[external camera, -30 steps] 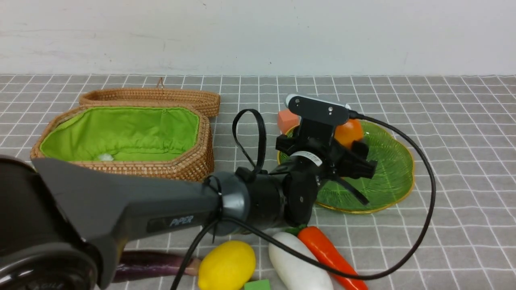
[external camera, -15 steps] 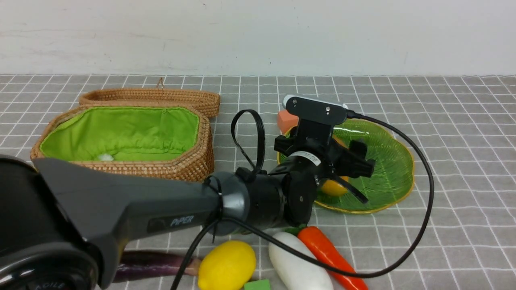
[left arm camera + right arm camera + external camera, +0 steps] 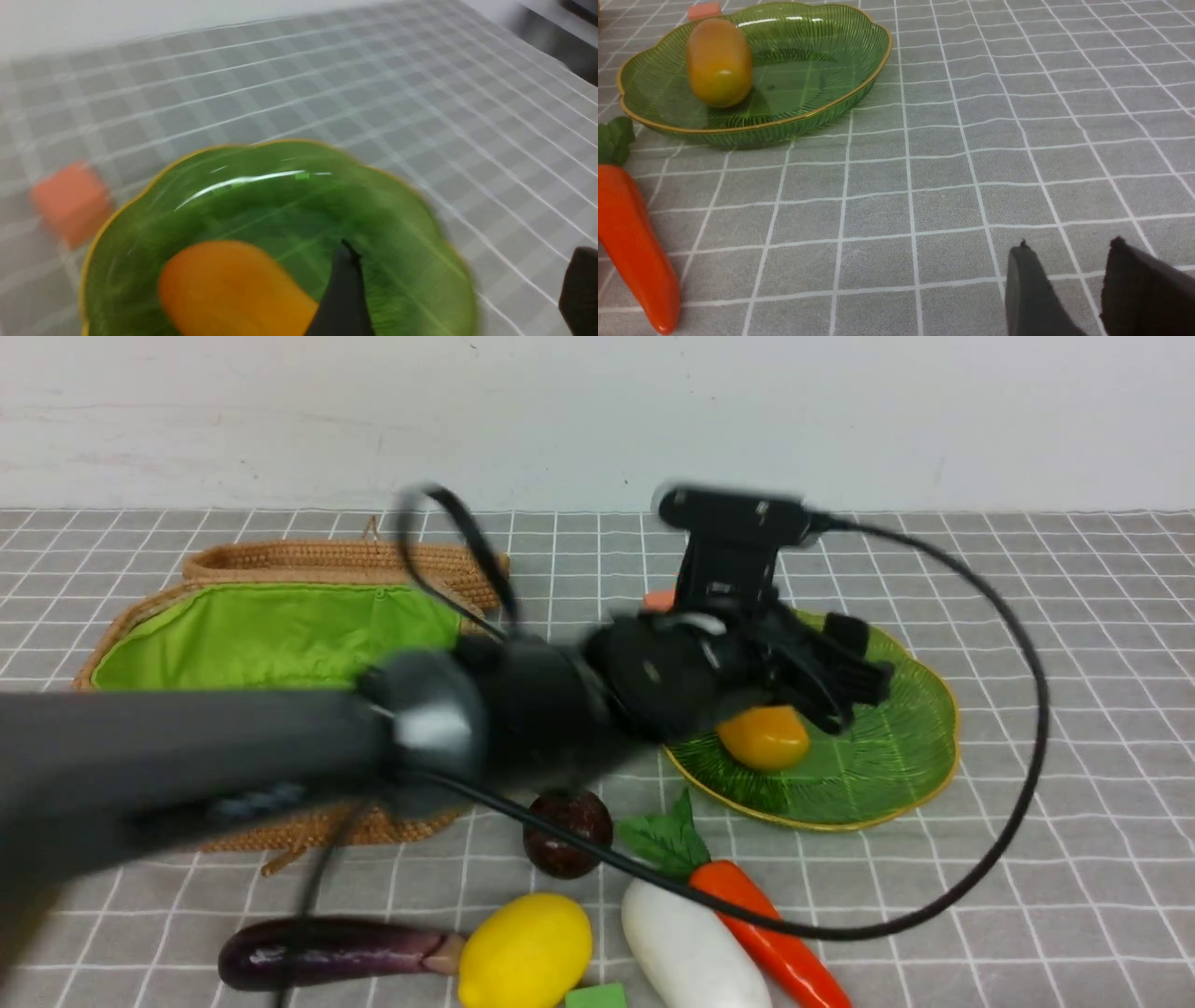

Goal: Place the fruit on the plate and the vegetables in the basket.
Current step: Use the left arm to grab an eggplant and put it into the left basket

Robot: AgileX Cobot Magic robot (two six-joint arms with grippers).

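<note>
Jaws of the left gripper (image 3: 461,247) are seen wide apart and empty above the plate (image 3: 896,765). The mango (image 3: 764,737) lies on the plate below them, released. An orange cube (image 3: 70,200) is noted just beyond the plate's far rim.

The right gripper (image 3: 1069,243) is held low over the bare checked cloth (image 3: 924,186), with its fingers slightly parted and nothing between them.

The maroon ball (image 3: 567,835), lemon (image 3: 526,952), radish (image 3: 691,947), carrot (image 3: 775,943) and eggplant (image 3: 327,952) are recorded on the cloth, outside both plate and basket (image 3: 271,635).

The basket stands open, with its lid (image 3: 345,560) behind it. Its near wall is largely hidden by the blurred left arm (image 3: 187,747). The cable (image 3: 1018,709) is seen crossing in front of the carrot.
</note>
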